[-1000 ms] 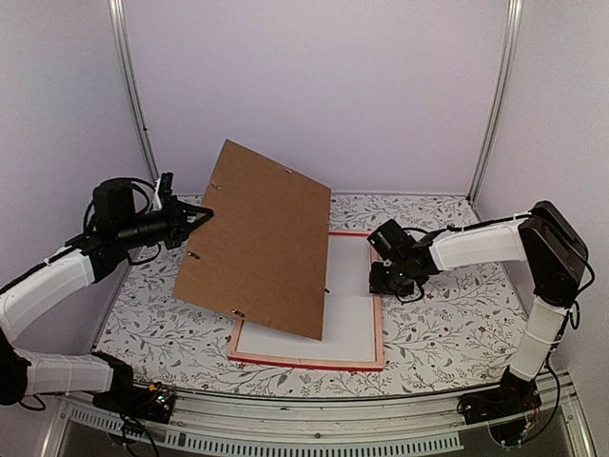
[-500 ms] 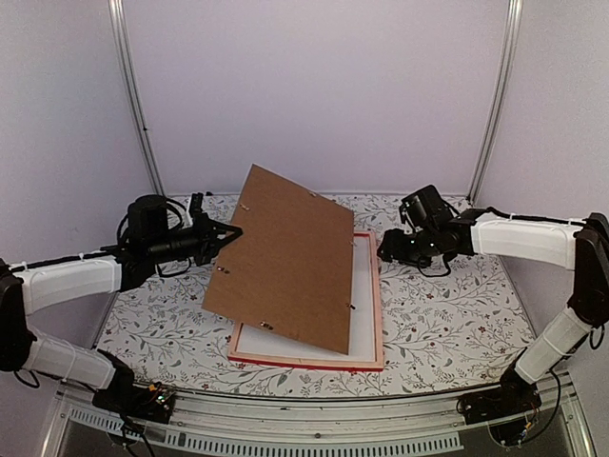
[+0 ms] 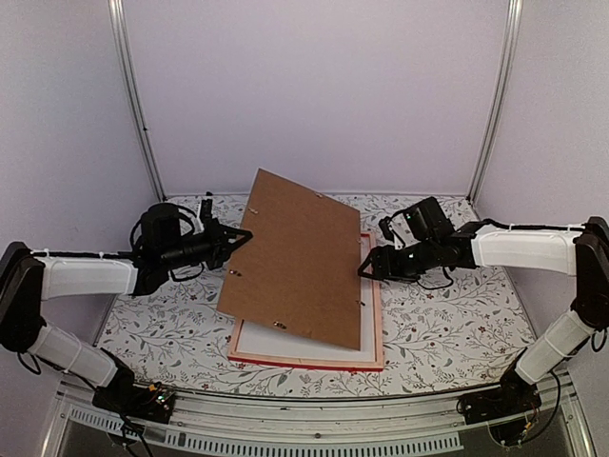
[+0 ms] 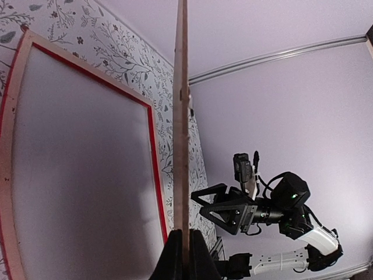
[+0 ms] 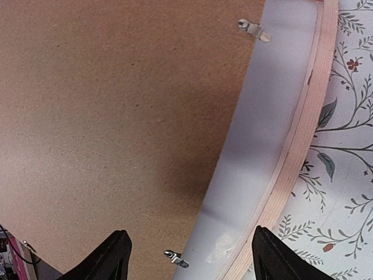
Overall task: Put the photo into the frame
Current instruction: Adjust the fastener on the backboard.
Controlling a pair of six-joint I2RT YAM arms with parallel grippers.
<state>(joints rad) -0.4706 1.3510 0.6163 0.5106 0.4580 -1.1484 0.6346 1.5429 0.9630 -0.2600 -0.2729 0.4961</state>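
The desk (image 3: 457,324) has a flowered cloth, and pale walls stand behind it. Nearest to me, low in the centre of the top view, the frame (image 3: 314,361) lies with its back upward. A white sheet (image 3: 262,340) fills it. I cannot tell if this is the photo, because no cat print shows anywhere. Above it my left hand (image 3: 245,235) is pinched tight on the edge of the brown backing board (image 3: 295,257) and holds it tilted, I think to leave the opening reachable. At centre right my right hand (image 3: 366,266) is spread wide and empty, just beside the board's right edge.

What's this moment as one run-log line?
left fingers: shut on backing board, tilted above frame | right fingers: open, holding nothing
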